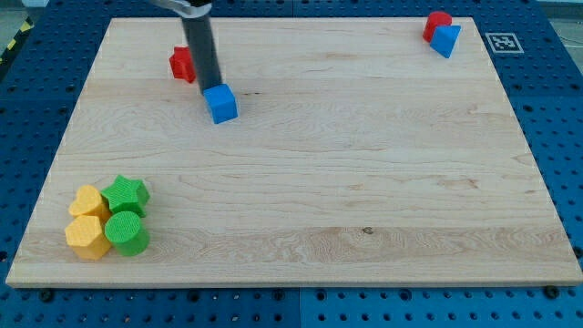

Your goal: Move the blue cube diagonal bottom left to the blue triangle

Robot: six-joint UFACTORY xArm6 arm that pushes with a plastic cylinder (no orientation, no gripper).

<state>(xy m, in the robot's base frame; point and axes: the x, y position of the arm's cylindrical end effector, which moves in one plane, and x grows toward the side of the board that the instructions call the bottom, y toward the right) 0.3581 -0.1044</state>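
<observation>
The blue cube (220, 103) lies on the wooden board (319, 182) in the upper left part. My tip (210, 84) stands right at the cube's upper left edge, touching or nearly touching it. The blue triangle (446, 40) lies at the view's top right corner of the board, touching a red block (436, 25) just above and left of it. The cube is far to the left of the triangle.
A red block (182, 63) sits just left of the rod, partly hidden by it. At the bottom left is a cluster: a green star (125, 194), a green cylinder (127, 233), and two yellow blocks (88, 202) (87, 237).
</observation>
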